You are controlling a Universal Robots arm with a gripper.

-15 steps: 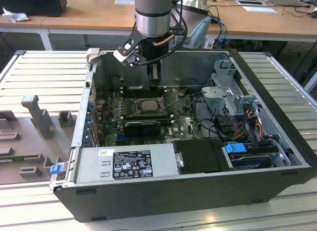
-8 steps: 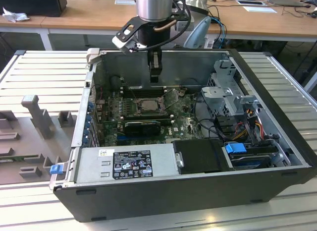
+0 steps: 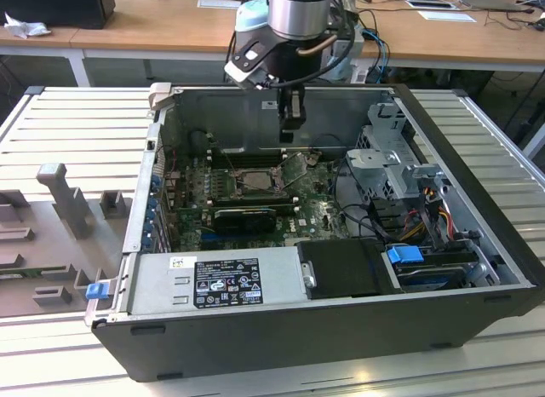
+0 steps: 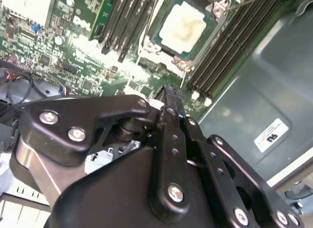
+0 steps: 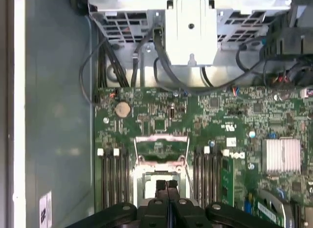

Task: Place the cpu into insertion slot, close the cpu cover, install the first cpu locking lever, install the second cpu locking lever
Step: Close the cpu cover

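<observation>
We see the gripper [image 5: 166, 185] with its two fingertips pressed together and nothing between them, hanging above the green board inside the open computer case [image 3: 477, 201]. Below and beyond the fingertips, clear of them, the cpu [image 4: 183, 25] lies flat in the insertion slot [image 4: 213, 23], pale face up, between two banks of memory slots [image 4: 230, 47]. Farther on, the cpu cover [image 5: 161, 139] stands open, tilted up off the slot at its hinged edge.

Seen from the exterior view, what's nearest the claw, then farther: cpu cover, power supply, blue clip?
1. cpu cover, just below the gripper.
2. power supply, at the case's near edge.
3. blue clip, outside the case, exterior view's left.
</observation>
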